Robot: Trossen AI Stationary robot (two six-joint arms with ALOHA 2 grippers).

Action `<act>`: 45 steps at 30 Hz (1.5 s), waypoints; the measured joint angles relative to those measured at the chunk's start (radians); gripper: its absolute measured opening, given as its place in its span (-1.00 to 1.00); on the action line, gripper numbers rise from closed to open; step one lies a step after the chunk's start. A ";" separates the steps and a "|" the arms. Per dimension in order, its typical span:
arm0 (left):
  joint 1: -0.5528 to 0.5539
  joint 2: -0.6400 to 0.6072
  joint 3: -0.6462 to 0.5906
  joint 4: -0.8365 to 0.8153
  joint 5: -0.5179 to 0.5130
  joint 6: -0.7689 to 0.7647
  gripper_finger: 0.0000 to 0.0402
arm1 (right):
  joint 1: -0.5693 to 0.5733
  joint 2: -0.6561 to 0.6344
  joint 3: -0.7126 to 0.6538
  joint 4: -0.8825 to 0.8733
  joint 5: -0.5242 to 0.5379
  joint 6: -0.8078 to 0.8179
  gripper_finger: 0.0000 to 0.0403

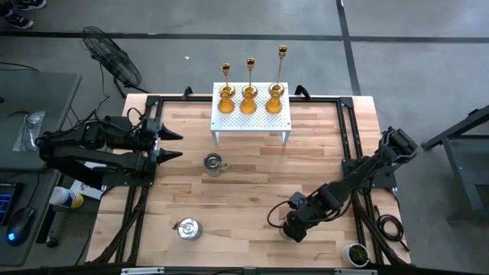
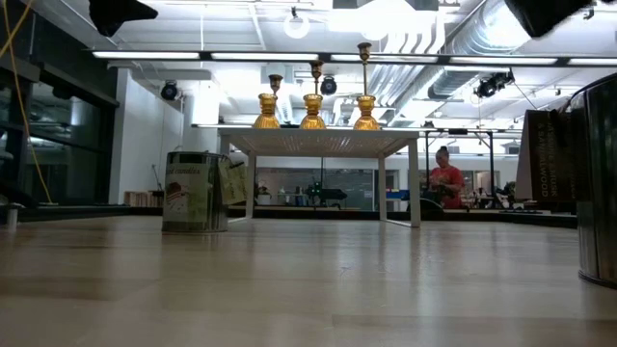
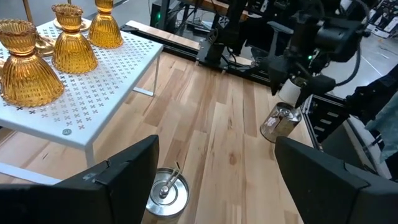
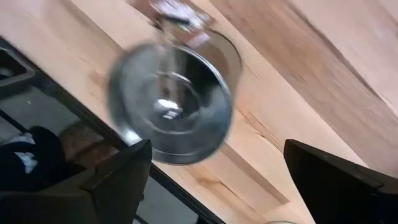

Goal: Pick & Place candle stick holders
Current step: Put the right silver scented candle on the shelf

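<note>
Three amber cups [image 1: 248,99] and three gold candlesticks [image 1: 250,67] stand on the white perforated rack [image 1: 252,122] at the table's far middle. One silvery pot [image 1: 214,163] stands in front of the rack and another [image 1: 187,228] near the front left. A third pot [image 4: 171,102] stands on the wood near the front right edge. My right gripper [image 1: 290,229] hangs open just above this pot, pointing steeply down, its fingers [image 4: 118,180] short of the rim. My left gripper [image 1: 181,146] waits open at the left edge, aimed level toward the right.
Black frame rails [image 1: 348,145] run round the tabletop. A small white pot with green in it [image 1: 355,252] sits outside the rail at the front right corner. Bare wood lies between the rack and the front pots. A person [image 2: 445,178] stands far behind the table.
</note>
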 joint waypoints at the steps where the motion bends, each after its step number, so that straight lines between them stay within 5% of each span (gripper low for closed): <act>1: 0.000 0.000 0.000 0.000 0.000 0.000 0.56 | 0.002 0.000 0.014 -0.006 0.013 0.000 0.77; 17: 0.000 0.000 0.000 0.000 -0.001 0.000 0.56 | 0.088 0.115 0.214 -0.151 0.185 -0.089 0.78; 24: 0.000 0.000 0.000 0.000 -0.001 0.000 0.56 | 0.108 0.148 0.254 -0.228 0.232 -0.086 0.96; 45: 0.000 0.000 0.000 0.000 -0.002 0.000 0.56 | 0.099 0.218 0.293 -0.193 0.235 0.050 0.99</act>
